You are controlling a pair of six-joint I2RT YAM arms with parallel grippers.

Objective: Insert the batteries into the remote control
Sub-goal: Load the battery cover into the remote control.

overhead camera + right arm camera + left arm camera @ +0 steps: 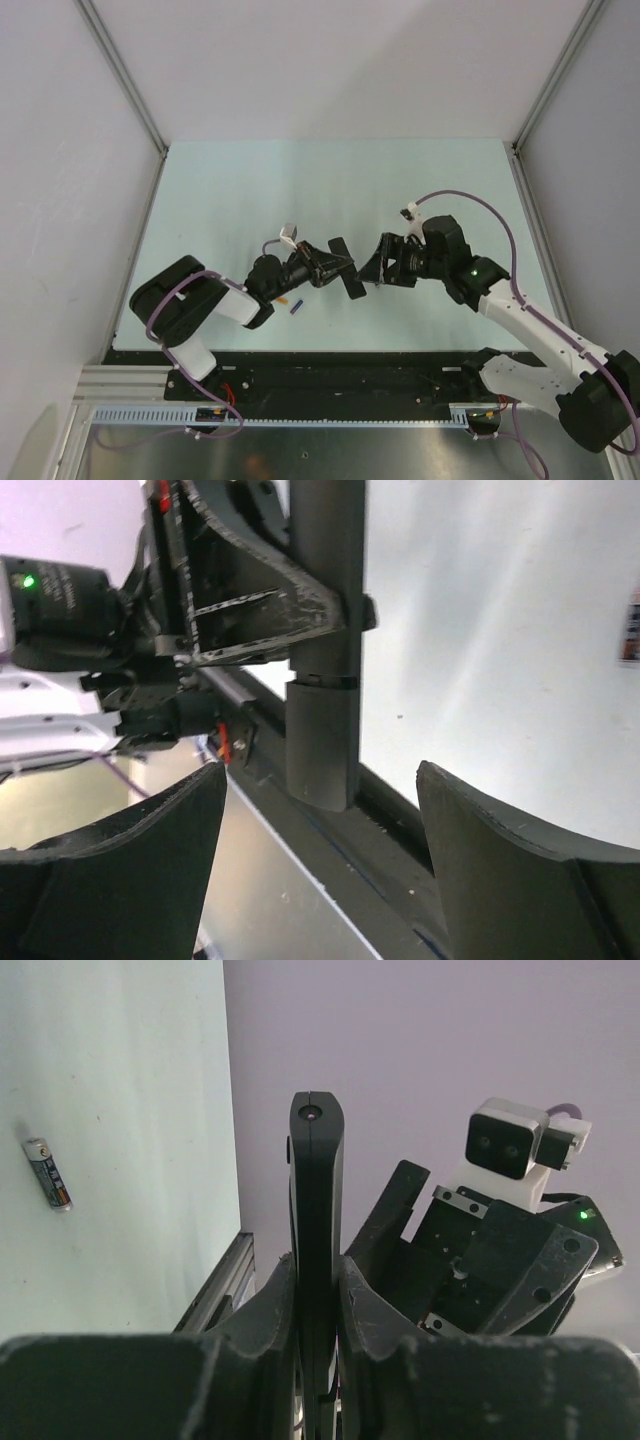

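Observation:
My left gripper (338,266) is shut on the remote control (346,268), a slim black bar held above the table. In the left wrist view the remote (316,1180) stands edge-on between my fingertips (316,1265). My right gripper (373,266) is open, just right of the remote and facing it. In the right wrist view the remote's lower end (324,720) hangs ahead of the gap of my open right gripper (320,860), not touched. An orange battery (283,299) and a blue battery (297,307) lie on the table under the left arm. One battery (48,1173) shows in the left wrist view.
The pale green table (250,200) is boxed in by white walls. A black rail (350,365) runs along the near edge by the arm bases. A battery end (631,628) shows at the right edge of the right wrist view.

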